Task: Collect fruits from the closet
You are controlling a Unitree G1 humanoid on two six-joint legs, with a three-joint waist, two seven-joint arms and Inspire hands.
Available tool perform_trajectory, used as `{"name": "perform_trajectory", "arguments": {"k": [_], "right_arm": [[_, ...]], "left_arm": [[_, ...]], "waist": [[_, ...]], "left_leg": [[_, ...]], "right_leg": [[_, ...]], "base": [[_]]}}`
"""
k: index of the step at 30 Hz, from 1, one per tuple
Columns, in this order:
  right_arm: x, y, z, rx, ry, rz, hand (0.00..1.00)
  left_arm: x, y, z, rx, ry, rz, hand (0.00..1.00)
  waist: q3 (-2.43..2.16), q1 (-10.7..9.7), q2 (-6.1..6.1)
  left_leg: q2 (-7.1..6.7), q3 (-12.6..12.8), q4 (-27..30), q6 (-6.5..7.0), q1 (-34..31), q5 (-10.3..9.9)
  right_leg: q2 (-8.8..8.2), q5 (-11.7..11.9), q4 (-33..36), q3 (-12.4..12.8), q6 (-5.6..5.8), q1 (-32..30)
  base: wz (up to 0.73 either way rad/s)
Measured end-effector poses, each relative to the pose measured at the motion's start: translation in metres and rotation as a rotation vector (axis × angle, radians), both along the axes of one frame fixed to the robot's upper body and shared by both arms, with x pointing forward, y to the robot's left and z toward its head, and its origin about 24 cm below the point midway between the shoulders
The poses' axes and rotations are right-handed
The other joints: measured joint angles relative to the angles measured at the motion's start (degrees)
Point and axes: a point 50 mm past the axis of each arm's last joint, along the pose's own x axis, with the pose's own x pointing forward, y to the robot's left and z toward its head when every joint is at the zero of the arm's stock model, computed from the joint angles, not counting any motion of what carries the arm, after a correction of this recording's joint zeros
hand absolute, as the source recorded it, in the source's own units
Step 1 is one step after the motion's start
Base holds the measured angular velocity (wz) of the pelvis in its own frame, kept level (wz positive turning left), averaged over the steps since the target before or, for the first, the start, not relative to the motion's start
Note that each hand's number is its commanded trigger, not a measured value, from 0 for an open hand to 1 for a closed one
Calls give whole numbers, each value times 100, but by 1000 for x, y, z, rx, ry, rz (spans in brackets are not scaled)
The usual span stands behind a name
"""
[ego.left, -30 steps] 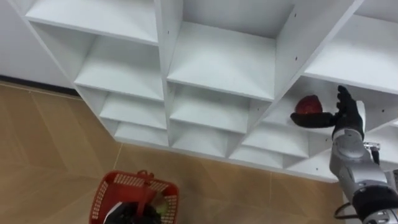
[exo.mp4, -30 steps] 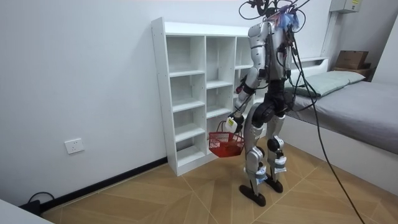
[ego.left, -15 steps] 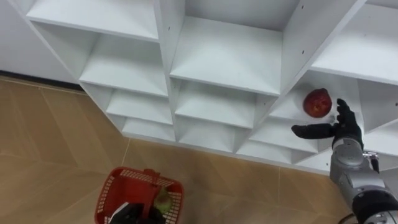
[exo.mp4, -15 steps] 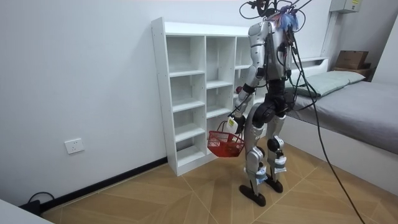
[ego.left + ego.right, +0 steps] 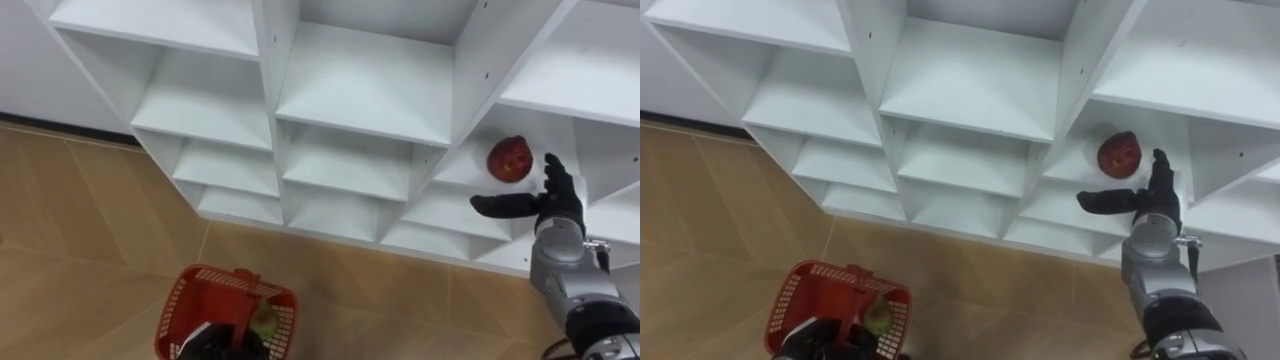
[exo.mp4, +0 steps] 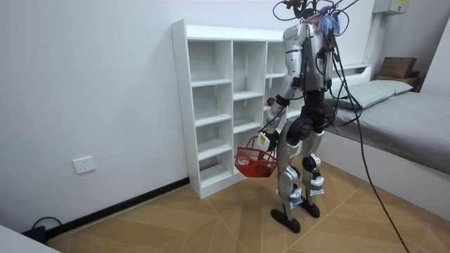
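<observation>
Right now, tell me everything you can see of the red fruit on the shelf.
The red fruit is round, dark red and apple-like, and it looks whole. It rests alone on a white shelf in a compartment towards the unit's right side. The right hand is open just below and to the right of it, with the thumb stretched out beneath it in the view and no visible contact.

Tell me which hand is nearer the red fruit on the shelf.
Right. The right hand is open just below the red fruit, thumb stretched out beneath it, not touching. The left hand is far off at lower left, holding the red basket.
</observation>
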Motion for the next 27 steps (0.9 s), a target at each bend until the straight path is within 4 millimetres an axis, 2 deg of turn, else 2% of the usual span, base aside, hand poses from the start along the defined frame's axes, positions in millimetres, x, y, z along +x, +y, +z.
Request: {"name": "perform_trajectory", "arguments": {"k": [8, 23, 27], "right_arm": [[13, 1, 17, -37, -92, -45, 0], [21, 1, 32, -78, -183, -100, 0], [21, 1, 33, -80, -186, -99, 0]], "left_arm": [[0, 0, 0, 0, 0, -2, 100], [4, -6, 1, 10, -10, -26, 100], [2, -7, 0, 16, -4, -37, 100]], "waist": [[0, -8, 1], [-7, -3, 48], [4, 9, 65]], "left_leg": [[-7, 41, -11, 10, 6, 6], [-30, 53, -10, 26, -72, 18], [-42, 67, -5, 47, -60, 31]], "right_leg": [[-8, -3, 8, 68, 3, -11], [-74, -10, 23, -23, 14, -83], [-85, -20, 97, -19, 28, -102]], "base": [[-1], [0], [0]]}}
